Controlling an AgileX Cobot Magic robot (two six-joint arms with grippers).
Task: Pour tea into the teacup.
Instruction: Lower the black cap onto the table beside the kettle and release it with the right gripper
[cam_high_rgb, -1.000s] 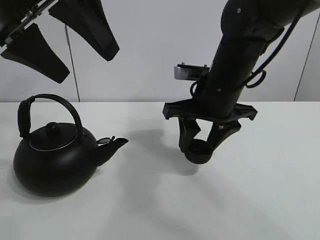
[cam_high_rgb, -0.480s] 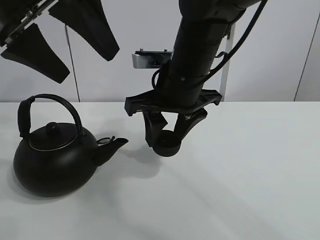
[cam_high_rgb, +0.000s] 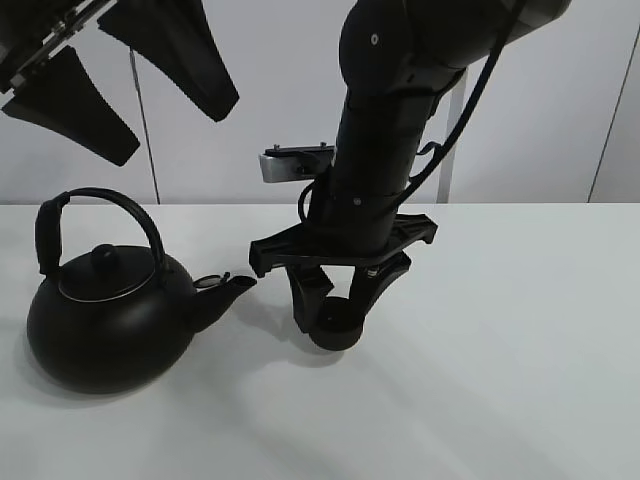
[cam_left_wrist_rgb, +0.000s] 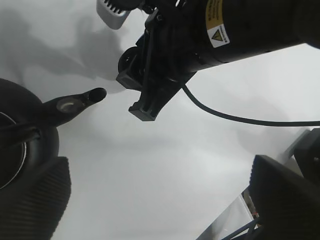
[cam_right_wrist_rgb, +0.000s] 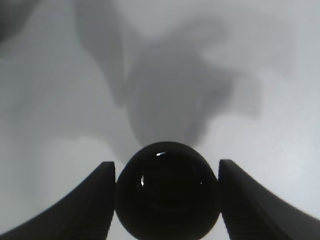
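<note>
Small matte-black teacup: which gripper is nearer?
Right. The right gripper is shut on the teacup, beside the spout of the big round black kettle. The left gripper hangs open high above that kettle, apart from the cup.

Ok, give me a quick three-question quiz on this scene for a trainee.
1. True or false: the right end effector is shut on the teacup.
2. Where does the kettle aim its spout? A: toward the teacup. B: away from the teacup. C: straight up.
3. Fill in: the left end effector, raised above the kettle, is ____ and holds nothing.

Key: 1 true; 2 A; 3 open.
</note>
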